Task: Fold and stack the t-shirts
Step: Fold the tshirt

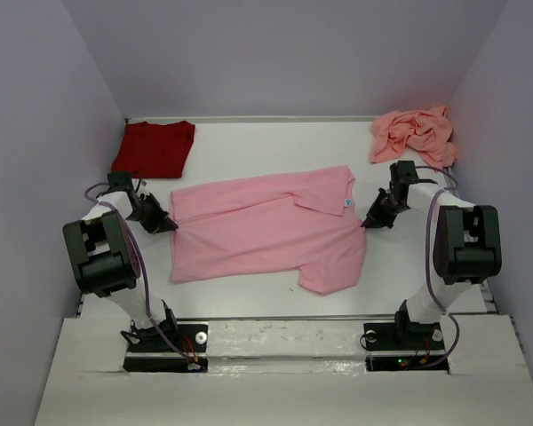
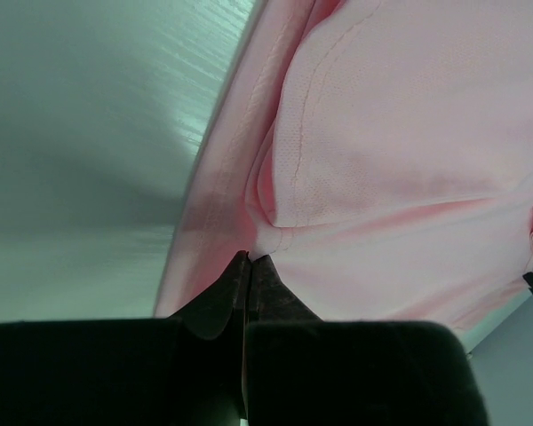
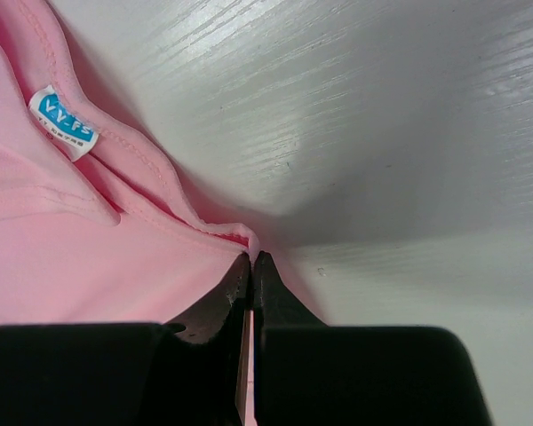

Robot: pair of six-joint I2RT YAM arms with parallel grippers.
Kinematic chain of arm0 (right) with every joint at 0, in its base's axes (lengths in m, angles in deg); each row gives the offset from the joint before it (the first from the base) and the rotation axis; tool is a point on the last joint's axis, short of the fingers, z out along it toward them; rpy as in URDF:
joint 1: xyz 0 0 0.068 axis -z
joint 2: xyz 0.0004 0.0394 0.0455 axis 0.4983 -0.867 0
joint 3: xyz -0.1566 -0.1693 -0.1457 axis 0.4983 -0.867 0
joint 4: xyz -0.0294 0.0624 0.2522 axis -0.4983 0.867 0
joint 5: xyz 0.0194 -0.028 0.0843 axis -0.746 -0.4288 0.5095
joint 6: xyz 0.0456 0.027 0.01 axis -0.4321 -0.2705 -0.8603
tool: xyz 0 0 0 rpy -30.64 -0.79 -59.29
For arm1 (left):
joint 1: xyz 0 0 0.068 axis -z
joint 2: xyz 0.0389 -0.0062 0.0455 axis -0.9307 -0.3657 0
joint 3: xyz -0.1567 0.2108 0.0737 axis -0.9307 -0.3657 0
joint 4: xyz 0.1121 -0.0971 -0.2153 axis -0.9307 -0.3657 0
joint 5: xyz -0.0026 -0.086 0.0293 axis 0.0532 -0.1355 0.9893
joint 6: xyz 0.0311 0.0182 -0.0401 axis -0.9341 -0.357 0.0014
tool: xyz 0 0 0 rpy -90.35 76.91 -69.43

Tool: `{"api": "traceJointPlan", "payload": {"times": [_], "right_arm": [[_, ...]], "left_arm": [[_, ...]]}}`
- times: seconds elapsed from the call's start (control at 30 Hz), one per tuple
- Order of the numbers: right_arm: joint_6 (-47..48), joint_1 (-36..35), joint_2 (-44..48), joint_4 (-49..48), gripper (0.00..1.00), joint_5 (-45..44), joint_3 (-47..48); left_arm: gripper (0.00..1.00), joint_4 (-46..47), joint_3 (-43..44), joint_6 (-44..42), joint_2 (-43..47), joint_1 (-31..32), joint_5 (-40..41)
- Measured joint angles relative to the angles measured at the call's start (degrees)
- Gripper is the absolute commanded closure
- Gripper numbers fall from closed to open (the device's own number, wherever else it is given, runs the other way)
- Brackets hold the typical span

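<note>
"Pink cloth fills the middle of the overhead view. Is that the light pink t-shirt (image 1: 266,226)?"

"Yes. It lies spread on the white table (image 1: 275,142), mostly flat. One sleeve is folded over near its upper right, and there is a small label (image 1: 347,204) at the neck."

"And the left gripper (image 1: 167,222)?"

"It is at the shirt's left edge, middle left of the frame. In the left wrist view its two dark fingers (image 2: 213,306) are pressed together with the tee's hem bunched right at their tips — it is pinching the cloth."

"The right gripper (image 1: 369,222)?"

"That one is at the shirt's right edge, just right of the label. The right wrist view shows its jaws closed on a thin ridge of the pink edge. The label, blue and white, sits in the upper left of that frame."

"Where are the other two tees?"

"The dark red t-shirt (image 1: 155,148) lies flat in a neat rectangle at the upper left of the table. The salmon-pink t-shirt (image 1: 413,133) sits crumpled in the upper right corner — both are well apart from the grippers."
</note>
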Motion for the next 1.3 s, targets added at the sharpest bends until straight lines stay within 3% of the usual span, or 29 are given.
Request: {"api": "traceJointPlan", "payload": {"times": [1.3], "right_arm": [[0.3, 0.0, 0.0, 0.0, 1.00, 0.0, 0.0]], "left_arm": [[0.96, -7.6, 5.0, -4.3, -4.3, -1.0, 7.1]]}}
